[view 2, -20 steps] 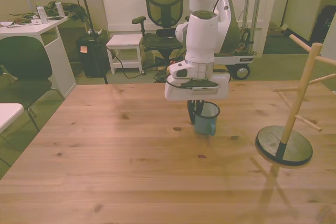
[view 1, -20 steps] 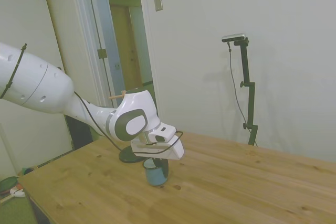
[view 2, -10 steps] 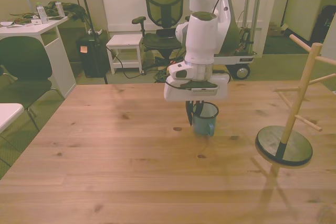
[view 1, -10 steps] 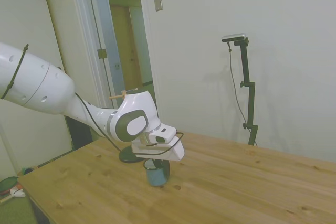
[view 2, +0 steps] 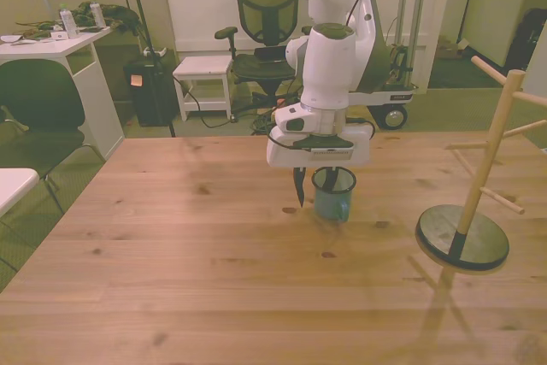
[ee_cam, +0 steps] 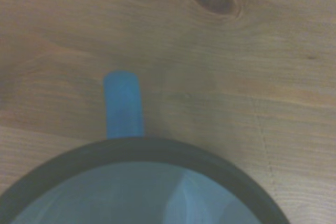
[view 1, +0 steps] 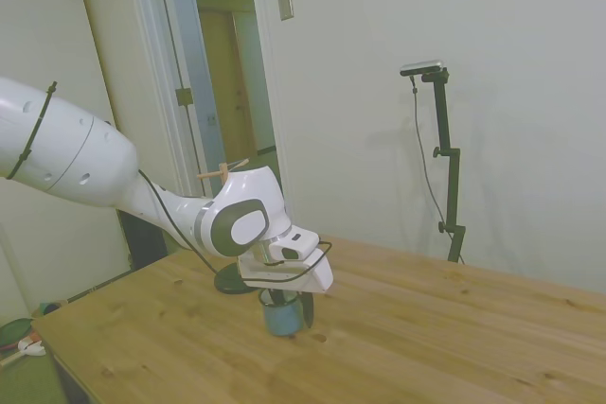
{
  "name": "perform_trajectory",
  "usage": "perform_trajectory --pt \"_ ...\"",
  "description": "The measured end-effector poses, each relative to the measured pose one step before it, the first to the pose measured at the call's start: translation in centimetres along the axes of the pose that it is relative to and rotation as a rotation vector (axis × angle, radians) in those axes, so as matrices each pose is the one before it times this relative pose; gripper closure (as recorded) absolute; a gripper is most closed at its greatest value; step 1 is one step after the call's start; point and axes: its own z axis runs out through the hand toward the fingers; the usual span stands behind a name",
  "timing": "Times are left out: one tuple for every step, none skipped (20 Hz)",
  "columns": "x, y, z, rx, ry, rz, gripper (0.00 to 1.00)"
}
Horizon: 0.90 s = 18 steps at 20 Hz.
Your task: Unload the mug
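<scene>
Gripper (view 2: 312, 187) released, fingers astride mug (view 2: 333, 195) rim; peg stand (view 2: 462, 237) well apart, on table (view 2: 171, 271).

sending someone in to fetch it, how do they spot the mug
On the wooden table, look under the white arm's hand near the middle. The mug stands upright there, small, teal-blue, with a handle; the wooden peg stand at the front view's right is taller, on a dark round base.

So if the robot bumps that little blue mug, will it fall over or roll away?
Probably not. The mug stands upright on the wooden table, and it looks squat, so a light nudge would likely slide it. If tipped, its round side could roll, though the handle should stop it soon. It looks hard, so maybe breakable.
</scene>
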Motion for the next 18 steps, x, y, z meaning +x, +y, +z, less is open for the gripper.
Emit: perform_trajectory --pt "0.009 0.011 -0.026 0.00020 0.00041 0.00024 0.00" --pt "0.007 0.003 -0.060 0.00058 0.00093 0.00007 0.00" --pt "0.012 0.006 -0.094 0.00090 0.00141 0.00018 0.00" --pt "0.004 0.014 -0.136 0.00115 0.00170 0.00026 0.00" --pt "-0.011 0.027 -0.168 0.00094 0.00135 0.00031 0.00" --pt "-0.035 0.046 -0.195 0.00084 0.00107 0.00040 0.00" --pt "-0.069 0.068 -0.202 0.00035 0.00024 0.00041 0.00" --pt "-0.064 0.063 -0.198 0.00029 0.00017 0.00038 0.00" --pt "-0.068 0.064 -0.192 0.00053 0.00048 0.00036 0.00" --pt "-0.047 0.045 -0.152 0.00072 0.00082 0.00026 0.00" --pt "-0.042 0.041 -0.131 0.00068 0.00079 0.00025 0.00" --pt "-0.032 0.031 -0.117 0.00089 0.00112 0.00020 0.00" --pt "-0.022 0.027 -0.125 0.00113 0.00152 0.00023 0.00" --pt "-0.010 0.031 -0.177 0.00134 0.00192 0.00040 0.00" --pt "-0.012 0.044 -0.194 0.00132 0.00190 0.00059 0.00" --pt "-0.063 0.086 -0.221 0.00104 0.00126 0.00075 0.00" --pt "-0.127 0.121 -0.243 0.00126 0.00115 0.00074 0.00" --pt "-0.171 0.151 -0.248 0.00144 0.00119 0.00069 0.00"
